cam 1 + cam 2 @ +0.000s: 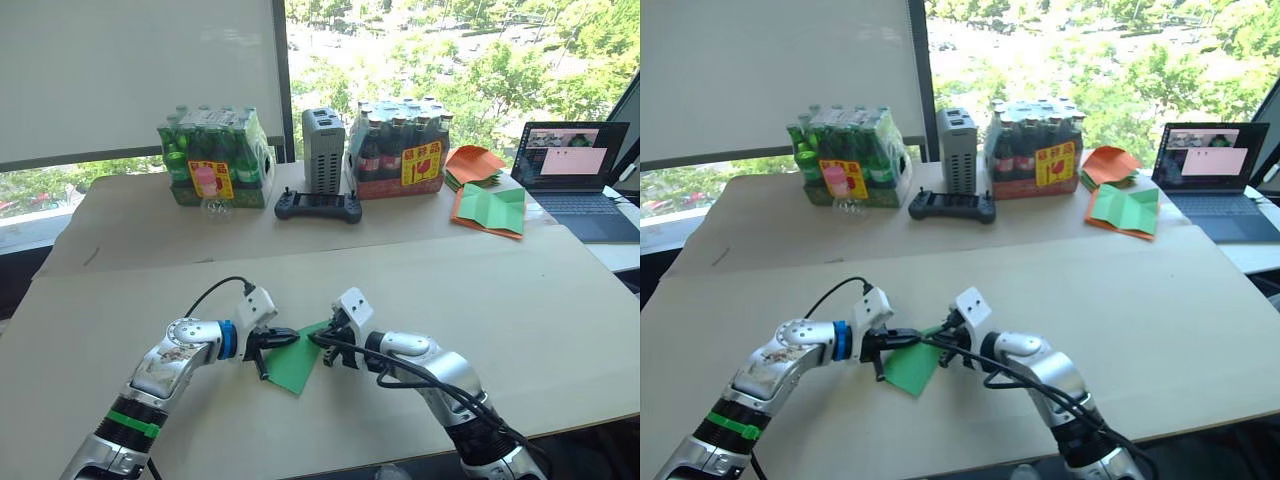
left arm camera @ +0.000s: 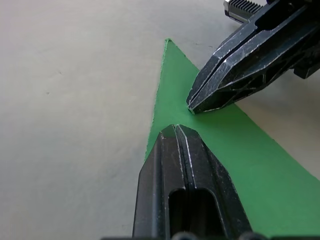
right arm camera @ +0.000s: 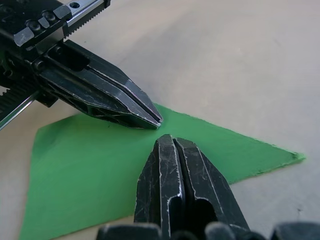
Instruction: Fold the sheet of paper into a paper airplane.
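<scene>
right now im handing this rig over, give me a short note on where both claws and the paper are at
Left claw: shut, tip pressing on the sheet of paper.
Right claw: shut, tip also on the paper, facing the left one, tips nearly meeting.
Paper: flat on the near table, already folded to a pointed triangular shape.
Done: first folds, judging by the shape.
Left: remaining folds; no slim airplane wedge yet.
Spare green and orange sheets lie at the far right, by the laptop.
</scene>
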`<act>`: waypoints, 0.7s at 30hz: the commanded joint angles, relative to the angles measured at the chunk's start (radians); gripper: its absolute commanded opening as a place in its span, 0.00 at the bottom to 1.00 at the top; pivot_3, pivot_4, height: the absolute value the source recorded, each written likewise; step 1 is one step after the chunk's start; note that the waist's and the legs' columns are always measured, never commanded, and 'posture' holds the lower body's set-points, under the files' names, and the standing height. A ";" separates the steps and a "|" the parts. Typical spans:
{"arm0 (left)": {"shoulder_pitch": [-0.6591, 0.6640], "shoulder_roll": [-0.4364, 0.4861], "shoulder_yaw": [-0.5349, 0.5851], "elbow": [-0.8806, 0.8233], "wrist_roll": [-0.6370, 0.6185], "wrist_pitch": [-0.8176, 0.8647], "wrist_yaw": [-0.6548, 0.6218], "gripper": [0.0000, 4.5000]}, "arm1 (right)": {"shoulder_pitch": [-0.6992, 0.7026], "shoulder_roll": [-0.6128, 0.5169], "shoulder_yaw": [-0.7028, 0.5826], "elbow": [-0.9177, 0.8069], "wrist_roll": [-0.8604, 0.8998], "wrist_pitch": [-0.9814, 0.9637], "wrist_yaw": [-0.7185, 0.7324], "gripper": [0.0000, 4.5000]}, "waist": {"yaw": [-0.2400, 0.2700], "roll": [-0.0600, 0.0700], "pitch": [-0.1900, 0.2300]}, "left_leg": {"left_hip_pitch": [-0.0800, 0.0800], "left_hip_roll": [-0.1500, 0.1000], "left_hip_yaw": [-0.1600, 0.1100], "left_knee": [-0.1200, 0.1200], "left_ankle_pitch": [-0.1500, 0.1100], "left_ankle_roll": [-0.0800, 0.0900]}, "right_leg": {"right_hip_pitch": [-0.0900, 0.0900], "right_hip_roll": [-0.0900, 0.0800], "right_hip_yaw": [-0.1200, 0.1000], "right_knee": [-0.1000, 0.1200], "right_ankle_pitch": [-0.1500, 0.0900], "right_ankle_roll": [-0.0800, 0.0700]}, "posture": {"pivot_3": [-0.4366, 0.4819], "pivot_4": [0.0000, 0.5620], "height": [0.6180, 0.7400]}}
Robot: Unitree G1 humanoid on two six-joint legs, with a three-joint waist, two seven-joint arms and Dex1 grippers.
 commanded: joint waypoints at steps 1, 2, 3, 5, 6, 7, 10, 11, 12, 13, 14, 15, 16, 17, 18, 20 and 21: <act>0.036 0.005 -0.039 0.022 0.038 0.007 -0.008 0.01 | -0.004 -0.024 -0.044 -0.062 0.013 -0.052 0.031 0.00 | 0.000 0.000 0.000 | 0.000 0.000 0.000 0.000 0.000 0.000 | 0.000 0.000 0.000 0.000 0.000 0.000 | 0.48 0.27 0.96; 0.038 0.006 -0.040 0.020 0.040 0.006 -0.008 0.01 | -0.003 -0.031 -0.045 -0.062 0.012 -0.055 0.034 0.00 | -0.001 0.000 0.000 | 0.000 0.000 0.000 0.000 0.000 0.000 | 0.000 0.000 0.000 0.000 0.000 0.000 | 0.48 0.27 0.96; 0.043 0.005 -0.041 0.016 0.041 0.006 -0.007 0.01 | 0.000 -0.043 -0.040 -0.049 0.004 -0.063 0.042 0.00 | -0.001 0.000 0.000 | 0.000 0.000 0.000 0.000 0.000 0.000 | 0.000 0.000 0.000 0.000 0.000 0.000 | 0.48 0.27 0.96; 0.049 0.004 -0.040 0.011 0.040 0.008 -0.004 0.01 | 0.001 -0.056 -0.033 -0.025 -0.008 -0.075 0.051 0.00 | -0.002 0.000 0.000 | 0.000 0.000 0.000 0.000 0.000 0.000 | 0.000 0.000 0.000 0.000 0.000 0.000 | 0.48 0.27 0.96; 0.052 0.004 -0.039 0.006 0.040 0.009 -0.003 0.01 | -0.003 -0.056 -0.031 -0.006 -0.012 -0.084 0.054 0.00 | -0.002 0.000 0.000 | 0.000 0.000 0.000 0.000 0.000 0.000 | 0.000 0.000 0.000 0.000 0.000 0.000 | 0.48 0.27 0.96; 0.054 0.004 -0.039 0.003 0.040 0.011 -0.001 0.01 | -0.005 -0.054 -0.031 0.006 -0.014 -0.091 0.056 0.00 | -0.002 0.000 0.000 | 0.000 0.000 0.000 0.000 0.000 0.000 | 0.000 0.000 0.000 0.000 0.000 0.000 | 0.48 0.27 0.96; 0.057 0.004 -0.039 -0.005 0.041 0.015 0.004 0.01 | -0.016 -0.054 -0.029 0.045 -0.028 -0.087 0.051 0.00 | -0.002 0.000 0.000 | 0.000 0.000 0.000 0.000 0.000 0.000 | 0.000 0.000 0.000 0.000 0.000 0.000 | 0.48 0.27 0.96; 0.058 0.004 -0.039 -0.008 0.041 0.017 0.005 0.01 | -0.019 -0.054 -0.031 0.056 -0.029 -0.080 0.049 0.00 | -0.002 0.000 0.000 | 0.000 0.000 0.000 0.000 0.000 0.000 | 0.000 0.000 0.000 0.000 0.000 0.000 | 0.48 0.27 0.96; 0.059 0.006 -0.038 -0.012 0.042 0.017 0.007 0.01 | -0.022 -0.053 -0.033 0.070 -0.033 -0.070 0.043 0.00 | -0.002 0.000 -0.001 | 0.000 0.000 0.000 0.000 0.000 0.000 | 0.000 0.000 0.000 0.000 0.000 0.000 | 0.48 0.27 0.96; 0.060 0.007 -0.035 -0.015 0.041 0.019 0.009 0.01 | -0.028 -0.053 -0.035 0.087 -0.040 -0.064 0.036 0.00 | -0.002 0.000 -0.001 | 0.000 0.000 0.000 0.000 0.000 0.000 | 0.000 0.000 0.000 0.000 0.000 0.000 | 0.48 0.27 0.96; 0.060 0.008 -0.033 -0.018 0.041 0.020 0.010 0.01 | -0.034 -0.053 -0.040 0.102 -0.046 -0.060 0.028 0.00 | -0.002 0.000 -0.001 | 0.001 0.000 0.000 0.000 0.000 0.000 | 0.000 0.000 0.000 0.000 0.000 0.000 | 0.48 0.27 0.96; 0.061 0.008 -0.032 -0.019 0.041 0.021 0.011 0.01 | -0.038 -0.053 -0.043 0.113 -0.049 -0.058 0.024 0.00 | -0.001 0.000 -0.001 | 0.001 0.000 0.000 0.000 0.000 0.000 | 0.001 0.000 0.000 0.000 0.000 0.000 | 0.48 0.27 0.96; 0.060 0.008 -0.033 -0.019 0.042 0.021 0.012 0.01 | -0.044 -0.053 -0.053 0.126 -0.052 -0.059 0.016 0.00 | 0.000 0.000 -0.002 | 0.001 0.000 0.000 0.000 0.000 0.000 | 0.001 0.000 0.000 0.000 0.000 0.000 | 0.48 0.27 0.96; 0.061 0.008 -0.031 -0.021 0.040 0.022 0.012 0.01 | -0.048 -0.056 -0.063 0.138 -0.054 -0.060 0.011 0.00 | 0.001 0.000 -0.003 | 0.001 0.000 0.000 0.000 0.000 0.000 | 0.001 0.000 0.000 0.000 0.000 0.000 | 0.48 0.27 0.96; 0.062 0.009 -0.032 -0.022 0.041 0.023 0.012 0.01 | -0.050 -0.059 -0.070 0.144 -0.054 -0.064 0.010 0.00 | 0.002 0.000 -0.004 | 0.001 0.000 0.000 0.000 0.000 0.000 | 0.001 0.000 0.000 0.000 0.000 0.000 | 0.48 0.27 0.96; 0.063 0.011 -0.032 -0.023 0.041 0.023 0.012 0.01 | -0.048 -0.064 -0.076 0.141 -0.053 -0.069 0.016 0.00 | 0.002 0.000 -0.004 | 0.001 0.000 0.000 0.000 0.000 0.000 | 0.001 0.000 0.000 0.000 0.000 0.000 | 0.48 0.27 0.96; 0.063 0.010 -0.031 -0.022 0.041 0.024 0.013 0.01 | -0.044 -0.067 -0.074 0.132 -0.051 -0.071 0.024 0.00 | 0.002 0.000 -0.004 | 0.001 0.000 0.000 0.000 0.000 0.000 | 0.001 0.000 0.000 0.000 0.000 0.000 | 0.48 0.27 0.96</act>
